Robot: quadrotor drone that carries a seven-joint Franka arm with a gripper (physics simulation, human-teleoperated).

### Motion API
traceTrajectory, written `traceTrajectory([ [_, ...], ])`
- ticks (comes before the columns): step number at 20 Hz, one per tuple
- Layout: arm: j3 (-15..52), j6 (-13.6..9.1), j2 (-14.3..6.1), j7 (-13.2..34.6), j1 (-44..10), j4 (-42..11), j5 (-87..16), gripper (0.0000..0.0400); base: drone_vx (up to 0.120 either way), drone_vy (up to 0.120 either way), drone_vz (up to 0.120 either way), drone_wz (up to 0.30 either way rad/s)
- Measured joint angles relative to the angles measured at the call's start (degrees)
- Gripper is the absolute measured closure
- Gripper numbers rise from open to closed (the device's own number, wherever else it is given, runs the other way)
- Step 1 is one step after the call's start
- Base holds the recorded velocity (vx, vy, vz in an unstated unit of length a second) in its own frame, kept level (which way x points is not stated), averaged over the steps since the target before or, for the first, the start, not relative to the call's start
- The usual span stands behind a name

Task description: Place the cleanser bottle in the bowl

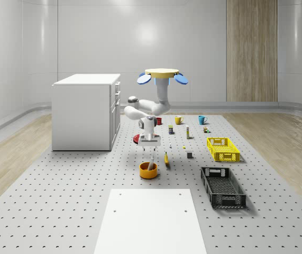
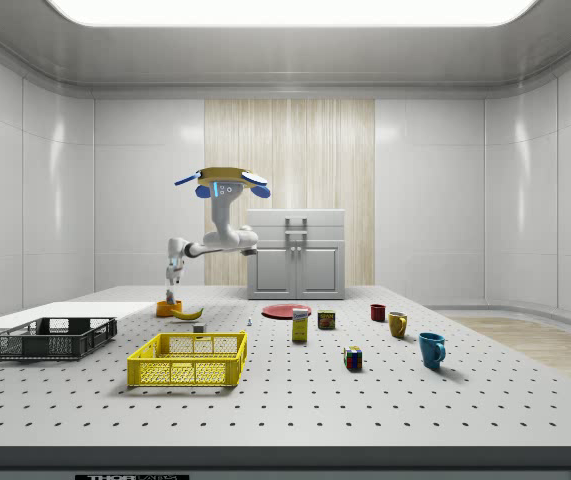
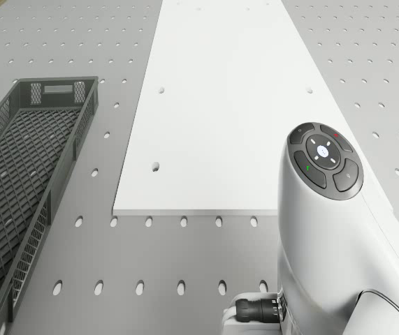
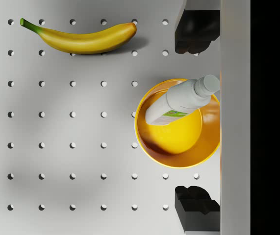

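Black fingertips [image 4: 194, 205] of your hand [image 4: 196, 117] stand wide apart, gripping nothing, straight above the bowl [image 4: 178, 155]. The cleanser bottle [image 4: 179, 100] lies tilted inside, cap on the rim, so it looks released. A banana [image 4: 81, 38] lies beside the bowl on the bench [image 4: 56, 147]. Your drone [image 1: 162, 74] hovers just behind.
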Motion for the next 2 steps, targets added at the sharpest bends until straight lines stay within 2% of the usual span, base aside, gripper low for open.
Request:
traceTrajectory([
  [2,0.62,-0.2,-0.05,-0.02,0.09,-0.12,0.58,0.0001,0.0,0.0,0.0,0.0],
])
